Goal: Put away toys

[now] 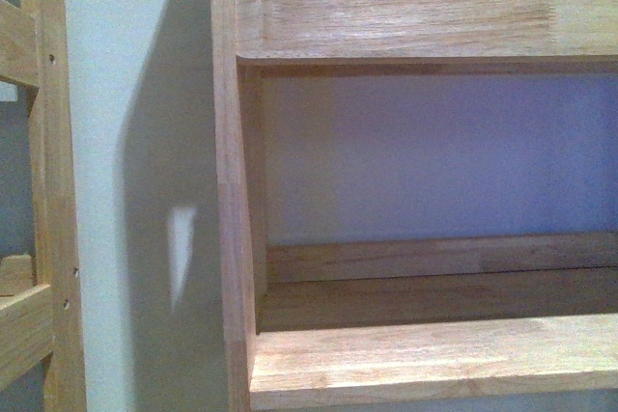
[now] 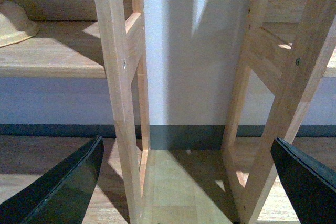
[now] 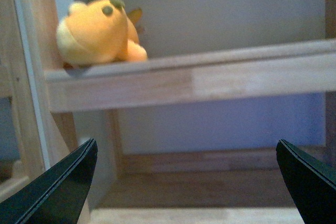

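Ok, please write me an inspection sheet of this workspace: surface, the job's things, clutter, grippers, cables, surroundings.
Surface: wooden shelf unit; lower shelf bare.
Job's things: orange-yellow plush toy lies on the upper shelf, by the upright post at its end, apart from both grippers.
Clutter: pale rounded object on a neighbouring shelf; identity unclear.
Grippers: left gripper open, empty, facing the gap between two shelf frames; right gripper open, empty, below the toy's shelf.
Cables: nothing seen.
Surroundings: pale wall, dark baseboard, wooden floor.

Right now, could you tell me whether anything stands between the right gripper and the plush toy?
The shelf's front rail does. The plush toy lies on the shelf, and the open right gripper holds nothing, with that rail between them.
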Controlling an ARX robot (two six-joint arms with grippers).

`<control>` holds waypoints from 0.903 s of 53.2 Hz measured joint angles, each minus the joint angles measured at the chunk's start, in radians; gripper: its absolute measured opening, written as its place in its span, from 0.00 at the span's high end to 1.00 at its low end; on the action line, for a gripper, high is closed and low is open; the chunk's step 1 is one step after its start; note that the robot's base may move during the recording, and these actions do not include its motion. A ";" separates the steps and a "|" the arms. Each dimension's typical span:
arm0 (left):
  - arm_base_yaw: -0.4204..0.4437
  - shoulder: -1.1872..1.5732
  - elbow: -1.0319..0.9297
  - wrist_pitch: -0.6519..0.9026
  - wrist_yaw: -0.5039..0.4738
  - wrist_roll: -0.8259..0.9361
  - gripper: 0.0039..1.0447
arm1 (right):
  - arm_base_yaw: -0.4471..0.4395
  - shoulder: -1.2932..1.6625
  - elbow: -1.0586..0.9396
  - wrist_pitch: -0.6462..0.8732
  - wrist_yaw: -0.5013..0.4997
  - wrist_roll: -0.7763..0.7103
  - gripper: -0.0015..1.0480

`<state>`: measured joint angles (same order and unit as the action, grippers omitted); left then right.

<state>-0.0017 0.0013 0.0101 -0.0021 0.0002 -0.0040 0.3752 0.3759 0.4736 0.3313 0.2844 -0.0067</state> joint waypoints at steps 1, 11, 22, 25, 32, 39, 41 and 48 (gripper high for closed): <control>0.000 0.000 0.000 0.000 0.000 0.000 0.05 | 0.002 -0.011 -0.023 0.006 0.008 -0.003 0.00; 0.000 0.000 0.000 0.000 0.000 0.000 0.05 | -0.011 -0.044 -0.058 -0.282 0.060 -0.008 0.15; 0.000 0.000 0.000 0.000 0.000 0.000 0.05 | -0.116 -0.120 -0.140 -0.415 -0.037 -0.007 0.42; 0.000 0.000 0.000 0.000 0.000 0.000 0.05 | -0.146 -0.141 -0.171 -0.408 -0.066 -0.006 0.50; 0.000 0.000 0.000 0.000 0.000 0.000 0.05 | -0.196 -0.178 -0.225 -0.390 -0.120 -0.006 0.68; 0.000 0.000 0.000 0.000 0.000 0.000 0.05 | -0.328 -0.216 -0.275 -0.381 -0.266 -0.005 0.84; 0.000 0.000 0.000 0.000 0.000 0.000 0.05 | -0.349 -0.224 -0.285 -0.377 -0.270 -0.005 0.83; 0.000 0.000 0.000 0.000 0.000 0.000 0.05 | -0.369 -0.253 -0.329 -0.364 -0.282 -0.003 0.82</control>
<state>-0.0017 0.0013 0.0101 -0.0021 0.0006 -0.0040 0.0063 0.1226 0.1444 -0.0322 0.0029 -0.0093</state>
